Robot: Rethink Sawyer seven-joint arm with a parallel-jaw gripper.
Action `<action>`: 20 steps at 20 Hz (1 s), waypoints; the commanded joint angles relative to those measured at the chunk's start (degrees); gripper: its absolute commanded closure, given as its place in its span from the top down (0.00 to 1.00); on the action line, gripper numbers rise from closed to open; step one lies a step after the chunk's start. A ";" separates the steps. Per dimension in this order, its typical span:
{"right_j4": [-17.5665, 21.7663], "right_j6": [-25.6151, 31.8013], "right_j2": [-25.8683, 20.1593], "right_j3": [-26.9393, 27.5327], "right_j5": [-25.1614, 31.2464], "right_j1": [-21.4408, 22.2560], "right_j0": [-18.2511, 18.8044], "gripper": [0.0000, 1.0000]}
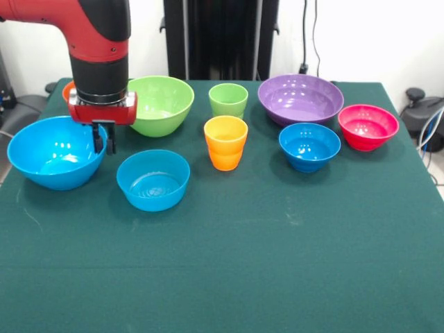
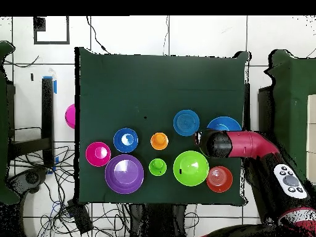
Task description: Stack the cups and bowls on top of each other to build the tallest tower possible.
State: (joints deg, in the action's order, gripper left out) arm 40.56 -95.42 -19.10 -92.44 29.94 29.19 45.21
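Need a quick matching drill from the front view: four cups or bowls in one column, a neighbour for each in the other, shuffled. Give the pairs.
Things:
1. orange-yellow cup
2. pink-red bowl
3. large blue bowl
4. lime green bowl

Places, front view:
A. at the right end of the row, beside the purple bowl
B. directly in front of the light green cup
C. far left, by the pincer
D. back row, left of the light green cup

Pairs: 1-B, 2-A, 3-C, 4-D
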 commanded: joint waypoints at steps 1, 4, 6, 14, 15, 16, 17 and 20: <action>0.09 2.59 -4.46 1.41 -1.38 -2.95 -1.42 0.00; -0.31 2.59 -4.35 0.66 -0.12 -0.64 -2.14 0.00; -0.84 2.57 -4.42 -0.48 0.95 2.01 -2.83 0.00; -1.82 0.15 -3.82 -3.62 0.92 7.60 -4.92 0.00; -1.84 -0.25 -3.68 -3.97 0.53 7.95 -5.04 0.00; -1.83 -0.64 -3.43 -4.26 0.27 8.23 -5.25 0.00; -1.93 -0.96 -3.21 -4.57 0.20 8.64 -5.47 0.00; -2.33 -1.34 -3.07 -5.50 0.00 9.69 -5.74 0.00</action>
State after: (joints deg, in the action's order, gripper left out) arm 40.15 -95.42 -19.11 -92.97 29.93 36.39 42.38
